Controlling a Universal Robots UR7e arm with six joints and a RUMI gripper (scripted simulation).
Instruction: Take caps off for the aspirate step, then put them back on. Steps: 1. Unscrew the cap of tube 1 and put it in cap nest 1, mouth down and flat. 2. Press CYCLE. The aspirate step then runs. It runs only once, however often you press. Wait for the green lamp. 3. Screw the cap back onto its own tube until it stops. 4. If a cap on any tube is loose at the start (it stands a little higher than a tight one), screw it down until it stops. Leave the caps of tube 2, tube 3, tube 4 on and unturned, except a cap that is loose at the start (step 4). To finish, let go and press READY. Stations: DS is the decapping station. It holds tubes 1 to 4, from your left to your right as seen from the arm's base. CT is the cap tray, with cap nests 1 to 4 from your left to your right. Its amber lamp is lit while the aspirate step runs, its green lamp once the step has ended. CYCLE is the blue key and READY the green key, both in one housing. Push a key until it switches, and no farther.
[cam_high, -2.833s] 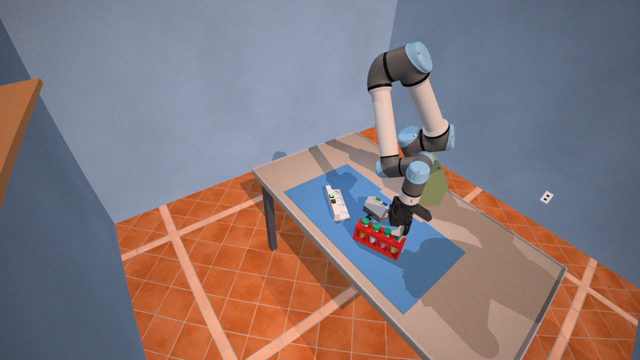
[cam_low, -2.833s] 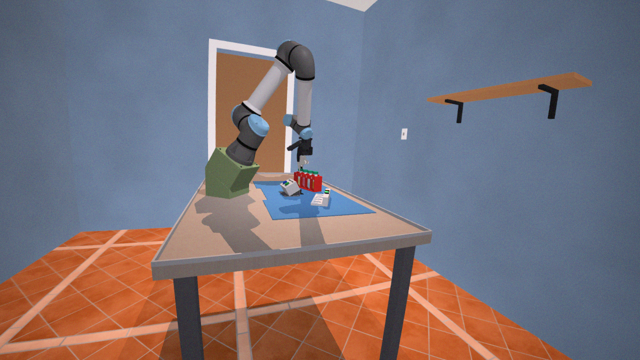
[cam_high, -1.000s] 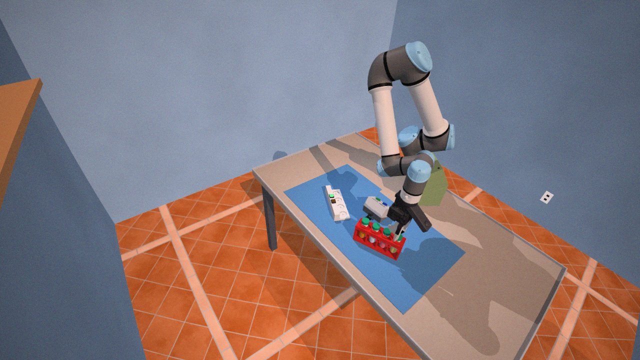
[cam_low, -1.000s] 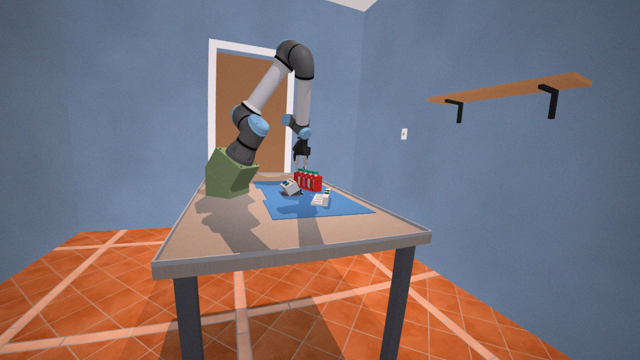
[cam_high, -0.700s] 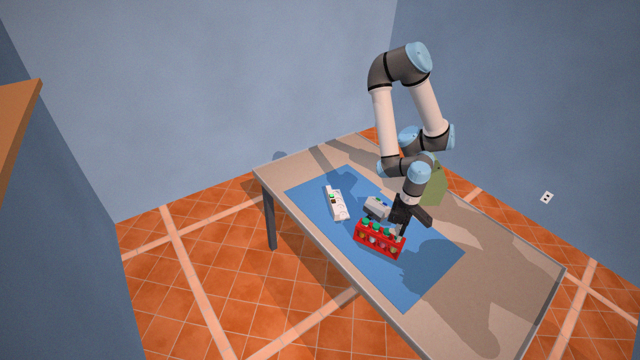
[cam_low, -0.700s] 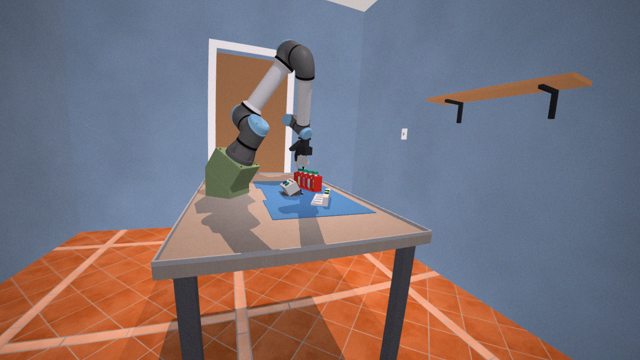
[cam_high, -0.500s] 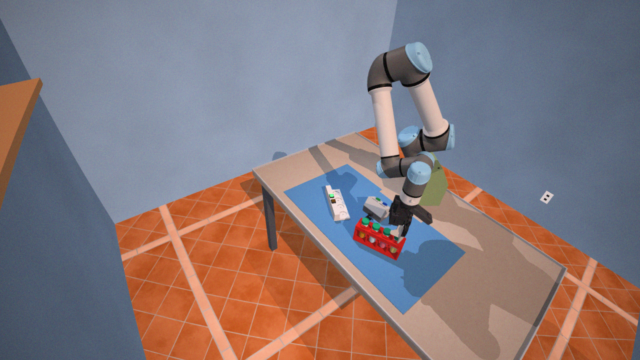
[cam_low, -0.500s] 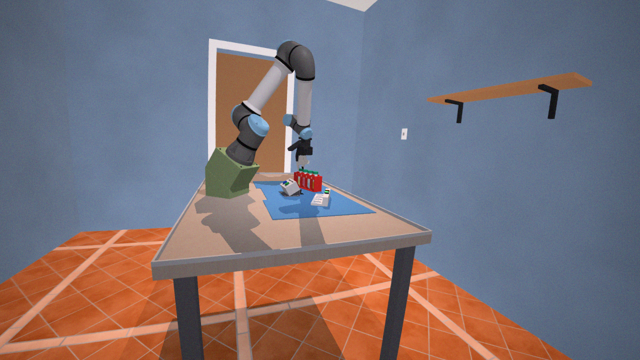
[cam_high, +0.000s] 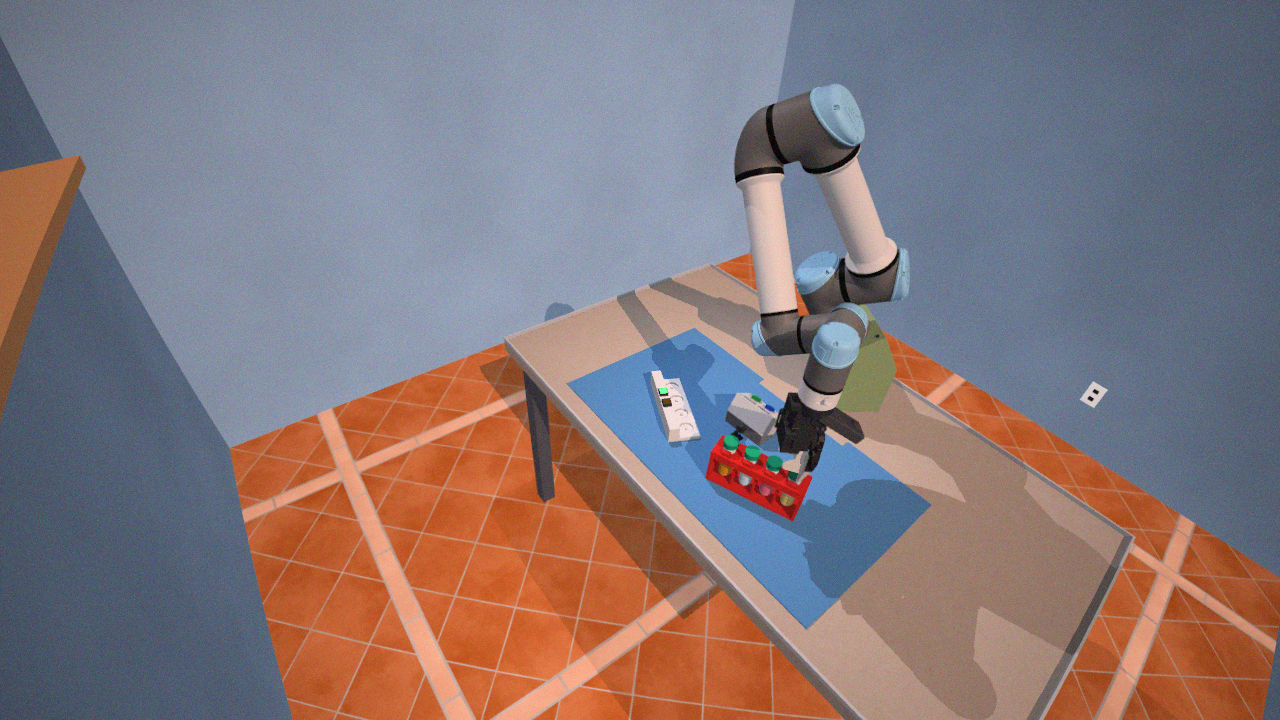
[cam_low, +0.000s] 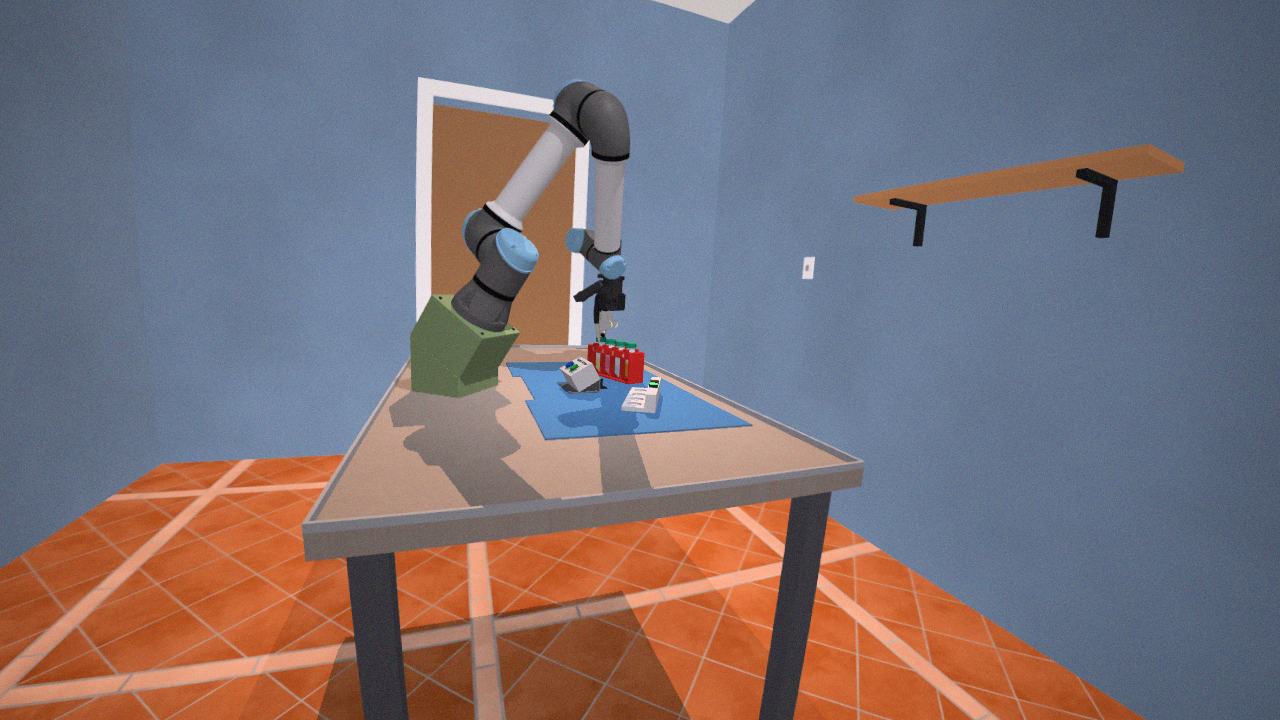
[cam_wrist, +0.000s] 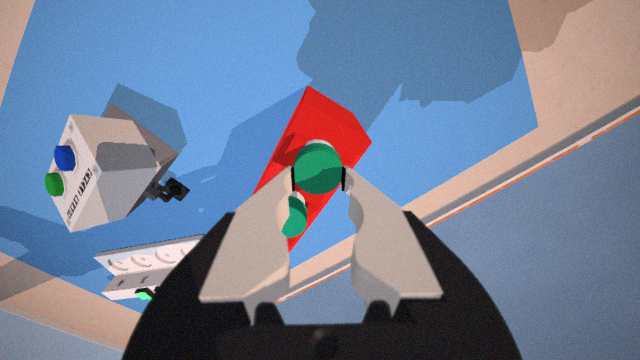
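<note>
"Gripper (cam_high: 797, 469) (cam_low: 604, 336) (cam_wrist: 317, 168), one, black with pale fingers. State of the hand, from where you stand?"

"Clenched on the green cap of tube 1 (cam_high: 793, 475) (cam_low: 603, 339) (cam_wrist: 318, 167), one pad to either side. The cap is over its own tube; how tightly it sits, I cannot tell."

"Rack?"

"Decapping station (cam_high: 751, 498) (cam_low: 633, 367) (cam_wrist: 327, 117), red, upright, four tubes. Further green lids: cap of tube 2 (cam_high: 774, 463) (cam_low: 610, 342) (cam_wrist: 296, 220), partly behind a finger in the wrist view; cap of tube 3 (cam_high: 752, 454) (cam_low: 621, 343); cap of tube 4 (cam_high: 731, 443) (cam_low: 631, 345). Each on its tube."

"Tray?"

"Cap tray (cam_high: 689, 437) (cam_low: 639, 409) (cam_wrist: 112, 292), white, with round nests showing their ring marks. Green lamp (cam_high: 663, 391) (cam_low: 654, 382) (cam_wrist: 143, 294), lit, so the aspirate step has ended. The other lamp looks dark."

"Keys?"

"Two, side by side in one grey-white housing (cam_high: 750, 420) (cam_low: 583, 376) (cam_wrist: 125, 177): CYCLE (cam_high: 769, 408) (cam_low: 569, 364) (cam_wrist: 65, 157), blue; READY (cam_high: 756, 398) (cam_low: 573, 368) (cam_wrist: 54, 184), green. The housing is near the rack, between it and the arm's base side."

"Ground beneath?"

"Blue mat (cam_high: 626, 394) (cam_low: 698, 416) (cam_wrist: 225, 50), laid on a tan table (cam_high: 572, 344) (cam_low: 402, 492) (cam_wrist: 575, 70), crossed by the arm's shadow."

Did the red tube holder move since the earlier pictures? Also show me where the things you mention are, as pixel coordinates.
No, the red tube holder (cam_high: 713, 467) (cam_low: 634, 366) (cam_wrist: 320, 112) went no way: it stands on the same spot of the blue mat (cam_high: 626, 385) (cam_low: 680, 413) (cam_wrist: 240, 50).
</note>
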